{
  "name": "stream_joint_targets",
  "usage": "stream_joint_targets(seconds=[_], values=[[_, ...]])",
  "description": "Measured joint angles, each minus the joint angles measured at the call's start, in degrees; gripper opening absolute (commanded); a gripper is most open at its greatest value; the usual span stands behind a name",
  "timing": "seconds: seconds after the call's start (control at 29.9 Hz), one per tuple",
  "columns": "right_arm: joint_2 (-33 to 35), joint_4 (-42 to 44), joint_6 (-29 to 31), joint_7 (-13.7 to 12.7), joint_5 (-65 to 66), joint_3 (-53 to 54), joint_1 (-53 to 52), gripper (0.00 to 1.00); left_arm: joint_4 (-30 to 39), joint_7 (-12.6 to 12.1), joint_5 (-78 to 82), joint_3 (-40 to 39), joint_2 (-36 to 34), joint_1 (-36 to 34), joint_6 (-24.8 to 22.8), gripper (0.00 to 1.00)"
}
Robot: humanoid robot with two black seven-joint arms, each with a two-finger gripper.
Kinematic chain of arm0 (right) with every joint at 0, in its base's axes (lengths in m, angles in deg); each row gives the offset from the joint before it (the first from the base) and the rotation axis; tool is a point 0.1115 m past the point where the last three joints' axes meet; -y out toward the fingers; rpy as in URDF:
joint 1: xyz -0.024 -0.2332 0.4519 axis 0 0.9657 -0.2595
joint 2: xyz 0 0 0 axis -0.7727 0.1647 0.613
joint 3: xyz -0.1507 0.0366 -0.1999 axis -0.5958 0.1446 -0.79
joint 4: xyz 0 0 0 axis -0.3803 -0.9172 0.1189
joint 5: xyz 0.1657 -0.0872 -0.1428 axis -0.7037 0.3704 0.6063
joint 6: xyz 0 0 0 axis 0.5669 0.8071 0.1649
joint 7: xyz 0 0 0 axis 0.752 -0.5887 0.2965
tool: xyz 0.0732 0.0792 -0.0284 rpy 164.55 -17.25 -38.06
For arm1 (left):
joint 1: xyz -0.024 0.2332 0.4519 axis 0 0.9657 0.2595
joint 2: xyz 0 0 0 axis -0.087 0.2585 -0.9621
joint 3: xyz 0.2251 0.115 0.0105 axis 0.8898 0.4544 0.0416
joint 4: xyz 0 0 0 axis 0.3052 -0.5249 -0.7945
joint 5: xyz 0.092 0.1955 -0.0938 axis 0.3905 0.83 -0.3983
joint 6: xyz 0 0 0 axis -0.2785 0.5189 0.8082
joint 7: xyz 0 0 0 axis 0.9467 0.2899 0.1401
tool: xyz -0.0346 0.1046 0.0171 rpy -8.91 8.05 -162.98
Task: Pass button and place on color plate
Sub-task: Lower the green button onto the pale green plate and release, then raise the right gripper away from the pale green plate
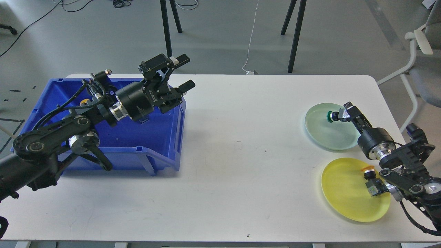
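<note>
My right gripper (338, 115) reaches over the pale green plate (325, 136) at the table's right and is shut on a green button (330, 116), held at the plate's far part. Whether the button touches the plate I cannot tell. A yellow-capped button (370, 177) lies on the yellow plate (341, 194) nearer the front right. My left gripper (184, 73) is open and empty, raised above the far right corner of the blue bin (162, 155). Something yellow (84, 102) shows inside the bin behind my left arm.
The white table (241, 155) lies between the bin and the plates. A chair (420, 51) stands off the table's right side and black stand legs (296, 34) stand behind the far edge. My right arm covers part of the yellow plate's right rim.
</note>
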Motion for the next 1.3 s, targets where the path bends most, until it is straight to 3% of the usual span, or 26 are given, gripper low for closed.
stream_joint_targets(seconds=[0.2,0.4,0.53,0.74,0.84,1.07,1.3], values=[[-0.1,-0.2,-0.3,0.0,-0.1,0.3,0.0,0.65,0.0,0.0,0.0,0.0,0.0,0.0,0.0,0.87],[-0.1,-1.8,-1.4,0.0,-0.7,1.6,-0.5,0.93,0.0,0.0,0.0,0.0,0.0,0.0,0.0,0.87],[1.0,-9.9,0.2,0.0,-1.0,8.6,-0.8,0.98,0.0,0.0,-0.3,0.0,0.0,0.0,0.0,0.87],[2.7,-27.7,12.3,0.0,-9.7,23.2,-0.9,0.98,0.0,0.0,-6.2,-2.9,-1.7,0.2,0.0,0.87],[1.6,-31.9,20.2,0.0,-18.4,28.2,-3.1,0.98,0.1,0.0,-9.1,-5.8,-4.3,0.5,0.0,0.87],[-1.2,-29.5,37.1,-0.8,-34.5,26.2,-10.0,0.98,-0.2,0.0,-14.4,-12.2,-8.1,4.4,0.0,0.87],[-3.3,-27.2,39.3,-0.7,-35.2,24.3,-9.7,0.98,0.1,0.0,-14.7,-18.7,-7.7,9.2,0.0,0.87]])
